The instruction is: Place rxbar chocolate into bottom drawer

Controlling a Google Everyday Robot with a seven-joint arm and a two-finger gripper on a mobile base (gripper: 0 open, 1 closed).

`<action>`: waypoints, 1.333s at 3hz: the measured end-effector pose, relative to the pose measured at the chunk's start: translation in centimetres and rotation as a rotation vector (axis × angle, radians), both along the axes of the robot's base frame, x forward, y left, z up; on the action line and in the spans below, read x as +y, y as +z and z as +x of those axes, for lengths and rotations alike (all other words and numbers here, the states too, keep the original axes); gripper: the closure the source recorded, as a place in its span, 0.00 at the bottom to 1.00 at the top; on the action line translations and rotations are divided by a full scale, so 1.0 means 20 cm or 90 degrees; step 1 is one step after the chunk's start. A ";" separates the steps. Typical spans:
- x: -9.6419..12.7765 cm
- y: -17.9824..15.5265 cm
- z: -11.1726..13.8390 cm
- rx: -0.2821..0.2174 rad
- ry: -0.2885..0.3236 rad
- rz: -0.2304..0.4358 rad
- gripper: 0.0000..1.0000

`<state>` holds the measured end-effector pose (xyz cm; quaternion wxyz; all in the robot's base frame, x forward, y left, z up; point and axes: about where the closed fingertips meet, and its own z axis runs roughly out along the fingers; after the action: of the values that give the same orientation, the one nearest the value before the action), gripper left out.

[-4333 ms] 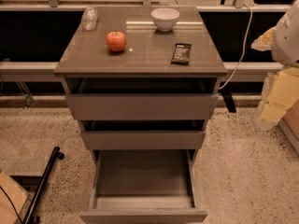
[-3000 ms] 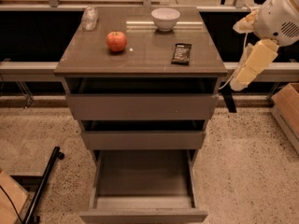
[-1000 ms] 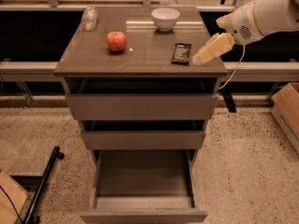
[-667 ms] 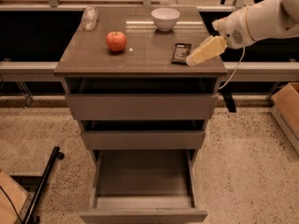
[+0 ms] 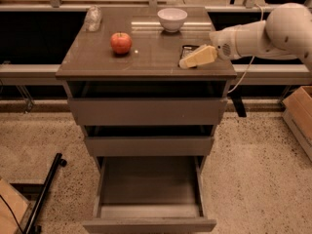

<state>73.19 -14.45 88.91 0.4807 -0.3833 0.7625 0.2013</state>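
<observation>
The rxbar chocolate (image 5: 187, 51), a small dark flat bar, lies on the right side of the cabinet top, and the gripper covers most of it. My gripper (image 5: 187, 62) reaches in from the right on a white arm, its cream tip over the near end of the bar. The bottom drawer (image 5: 148, 224) is pulled far out at the foot of the cabinet, and its inside shows nothing in it.
A red apple (image 5: 121, 42) sits on the left of the cabinet top (image 5: 97, 65). A white bowl (image 5: 172, 19) stands at the back, a clear plastic item (image 5: 92, 18) at the back left. The two upper drawers are slightly ajar. A cardboard box (image 5: 298, 113) stands at the right.
My arm has swung in from the right and come down to the left. The gripper now lies over the bar. The bar, apple and bowl have not moved.
</observation>
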 end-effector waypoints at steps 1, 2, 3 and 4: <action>0.03 -0.14 0.16 0.011 -0.017 0.014 0.00; 0.02 -0.26 0.30 0.017 -0.036 0.020 0.00; 0.01 -0.34 0.39 0.026 -0.055 0.023 0.00; 0.03 -0.36 0.41 0.022 -0.061 0.021 0.19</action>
<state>81.38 -13.81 81.64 0.4829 -0.3353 0.7846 0.1970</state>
